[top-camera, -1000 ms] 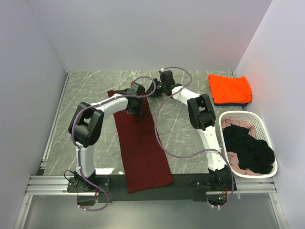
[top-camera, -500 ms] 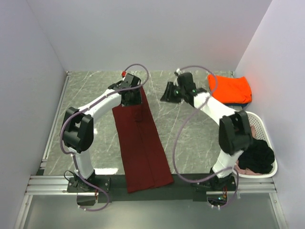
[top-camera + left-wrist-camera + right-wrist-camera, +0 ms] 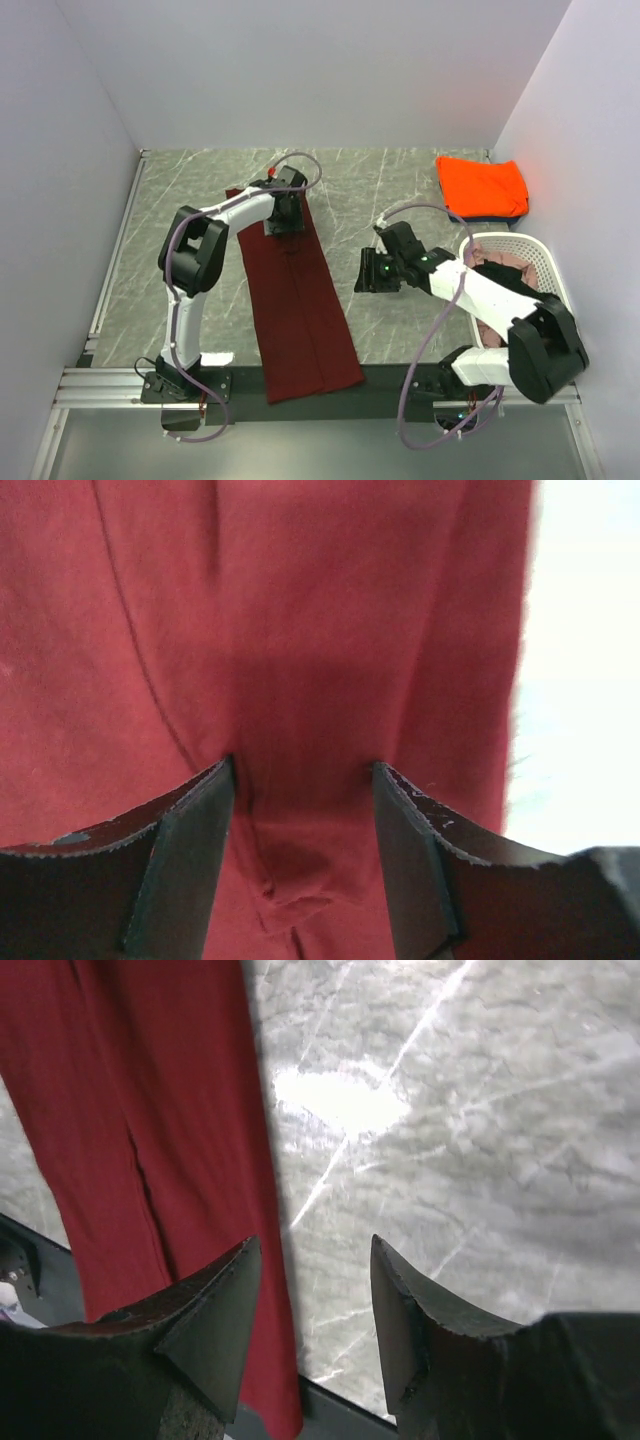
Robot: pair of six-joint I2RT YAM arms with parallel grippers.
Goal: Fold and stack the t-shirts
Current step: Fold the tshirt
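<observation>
A dark maroon t-shirt (image 3: 300, 300) lies folded into a long narrow strip that runs from the far middle of the table to the near edge. My left gripper (image 3: 283, 215) hangs open just above the strip's far part. In the left wrist view the maroon cloth (image 3: 300, 630) fills most of the frame, and nothing is held between the left gripper's (image 3: 303, 770) jaws. My right gripper (image 3: 372, 272) is open over bare marble to the right of the strip. The right wrist view shows this gripper (image 3: 315, 1245) empty, with the maroon edge (image 3: 150, 1140) on its left.
A folded bright orange t-shirt (image 3: 482, 185) lies on a dark blue one (image 3: 482, 217) at the far right. The white perforated basket (image 3: 505, 238) at the right holds black cloth (image 3: 487, 270) and pale pink cloth (image 3: 514, 262), and my right arm crosses over it. Grey walls close in three sides.
My right arm has pulled back from the far middle of the table to the right of the strip. The left gripper stays over the strip's far part. Both pairs of jaws stand wider.
</observation>
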